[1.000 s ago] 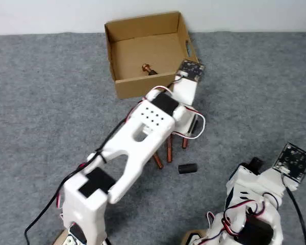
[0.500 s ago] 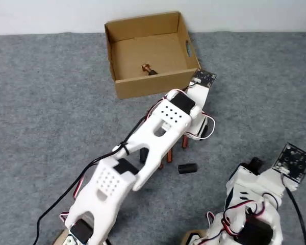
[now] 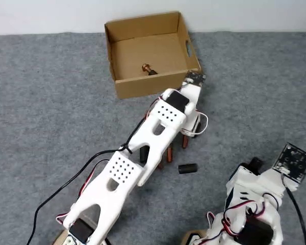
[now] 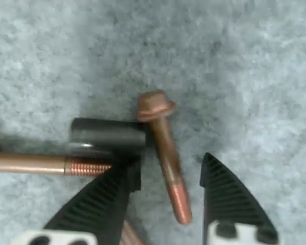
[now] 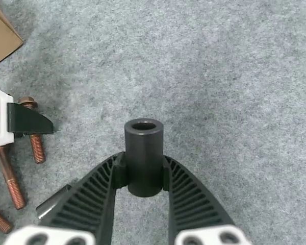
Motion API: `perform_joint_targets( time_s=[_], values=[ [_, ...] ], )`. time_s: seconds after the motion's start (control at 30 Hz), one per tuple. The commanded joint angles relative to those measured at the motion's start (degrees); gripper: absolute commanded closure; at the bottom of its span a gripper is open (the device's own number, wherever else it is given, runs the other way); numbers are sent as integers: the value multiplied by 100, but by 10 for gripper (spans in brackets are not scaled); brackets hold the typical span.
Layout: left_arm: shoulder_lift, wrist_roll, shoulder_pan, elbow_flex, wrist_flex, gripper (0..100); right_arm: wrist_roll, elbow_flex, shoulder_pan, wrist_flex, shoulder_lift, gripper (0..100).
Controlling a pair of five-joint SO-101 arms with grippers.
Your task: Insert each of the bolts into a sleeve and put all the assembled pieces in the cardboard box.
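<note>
My left gripper (image 4: 168,163) is open low over the carpet, its jaws on either side of a copper bolt (image 4: 163,153). A black sleeve (image 4: 108,134) lies by that bolt's head, and a second bolt (image 4: 41,164) points at the sleeve. From above, the left gripper (image 3: 192,127) sits over the bolts (image 3: 169,152), just in front of the cardboard box (image 3: 123,28). One assembled piece (image 3: 149,69) lies in the box. My right gripper (image 5: 144,164) is shut on an upright black sleeve (image 5: 144,153). Its view also takes in the left gripper's finger (image 5: 25,121) and a bolt (image 5: 34,138).
Another black sleeve (image 3: 187,168) lies loose on the grey carpet right of the bolts. The long white left arm (image 3: 137,158) runs diagonally across the middle. The right arm's body (image 3: 255,204) stands at the lower right. Bare carpet lies to the left and far right.
The left arm has stretched out flatter and brought its gripper down over the bolts. The right arm has not moved.
</note>
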Motion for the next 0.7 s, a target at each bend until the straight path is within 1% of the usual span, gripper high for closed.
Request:
perform_joint_targets(
  time_s=[0.0, 0.1, 0.27, 0.43, 0.53, 0.6, 0.67],
  values=[
    [132, 44, -97, -664, 70, 801, -44, -35, 40, -66, -4, 991],
    [255, 44, -79, -848, 35, 854, -44, -35, 40, -66, -4, 991],
    [316, 44, -70, -989, 35, 999, -44, 0, 40, -66, -4, 991],
    [229, 35, -70, -1095, 123, 996, -44, 9, 40, -66, -4, 991],
    [62, 18, 44, -1719, 501, 996, -35, 9, 40, -66, -4, 991],
    [-79, 18, 105, -2097, 519, 996, -26, 9, 40, -66, -4, 991],
    [-440, 9, 202, -2026, 519, 996, -26, 9, 40, -66, -4, 991]
  ],
)
